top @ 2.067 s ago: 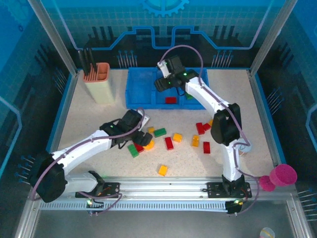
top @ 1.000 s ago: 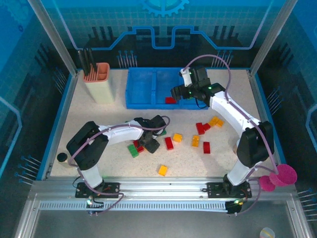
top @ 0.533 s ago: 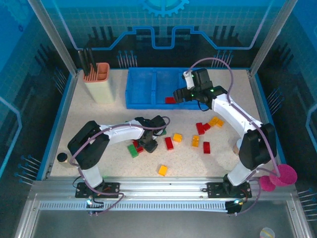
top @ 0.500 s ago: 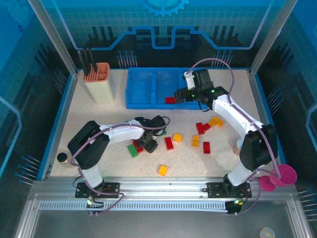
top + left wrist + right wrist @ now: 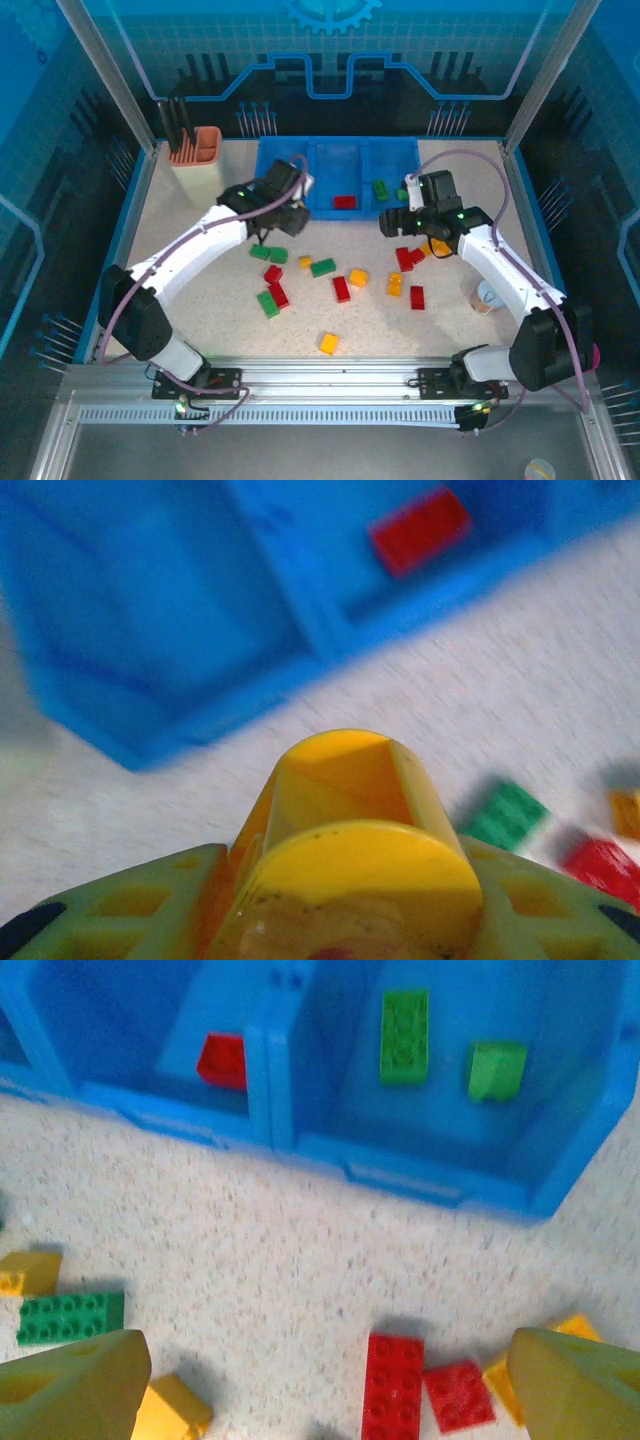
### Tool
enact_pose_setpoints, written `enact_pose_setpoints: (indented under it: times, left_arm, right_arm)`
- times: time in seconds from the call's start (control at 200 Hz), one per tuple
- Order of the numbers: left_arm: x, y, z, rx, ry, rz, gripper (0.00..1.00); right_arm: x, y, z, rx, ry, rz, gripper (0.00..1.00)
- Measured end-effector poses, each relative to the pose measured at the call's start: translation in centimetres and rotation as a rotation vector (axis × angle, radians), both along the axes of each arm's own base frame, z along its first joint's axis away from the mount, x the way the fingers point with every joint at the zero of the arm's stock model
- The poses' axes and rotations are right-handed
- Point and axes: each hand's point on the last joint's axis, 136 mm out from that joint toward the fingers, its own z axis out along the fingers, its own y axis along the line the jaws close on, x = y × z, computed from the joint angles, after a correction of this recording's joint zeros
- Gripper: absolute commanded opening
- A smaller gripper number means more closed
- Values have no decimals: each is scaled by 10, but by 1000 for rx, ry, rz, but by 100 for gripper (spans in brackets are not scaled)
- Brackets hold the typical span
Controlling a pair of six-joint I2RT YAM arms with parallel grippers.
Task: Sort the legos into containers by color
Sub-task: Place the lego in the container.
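**Fig. – Both arms at the tray front, read from my left.** Far left of the left gripper [image 5: 350, 905] stands the beige holder [image 5: 207, 180] with its orange cup [image 5: 195, 148], close beside the arm as seen from above. The left gripper's fingers [image 5: 130, 910] are clamped on the yellow round piece [image 5: 345, 800]. Its lower half is buried between them, so I cannot make out any hole. Just ahead of this gripper lies the blue tray [image 5: 200, 715], smeared by blur in the wrist view. The left compartment [image 5: 130, 590] sits ahead-left, and a red brick [image 5: 420, 528] in the middle compartment [image 5: 320, 550] sits ahead-right. From above, the left arm covers the tray's near-left corner. Loose legos [image 5: 322, 267] scatter over the table [image 5: 420, 340] between the two grippers. The right gripper [image 5: 325, 1385] hangs wide open, with nothing between its fingers [image 5: 75, 1385], whose tips are cut by the frame edge. Beyond it, two green bricks [image 5: 403, 1035] lie apart in the right compartment [image 5: 440, 1125], and under it sit two red pieces [image 5: 392, 1390], touching. Left of that arm's forearm is a pale round object [image 5: 484, 296] that I cannot identify
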Motion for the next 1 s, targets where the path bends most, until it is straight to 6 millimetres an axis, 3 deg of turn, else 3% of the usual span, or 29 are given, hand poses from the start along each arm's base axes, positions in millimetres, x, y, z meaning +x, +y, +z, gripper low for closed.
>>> enact_pose_setpoints:
  times: [0.095, 0.21, 0.45, 0.61, 0.826, 1.001]
  left_arm:
    - [27, 26, 13, 10, -65, 62, 35]
    - [52, 36, 7, 31, -77, 88, 35]
    - [97, 37, -51, 83, -12, 99, 34]
    - [120, 38, -83, 93, 21, 118, 37]
    - [133, 36, -111, 102, 56, 122, 44]
    - [135, 34, -112, 96, 58, 117, 63]
  right_arm:
    - [-13, -2, -18, 11, 52, -17, 93]
    - [-25, -4, -29, 27, 89, -38, 93]
    - [-41, 0, -35, 59, 106, -57, 93]
    - [-56, -1, -49, 62, 147, -69, 93]
    - [-61, -2, -47, 71, 146, -78, 93]
    - [-61, -3, -45, 71, 143, -82, 93]
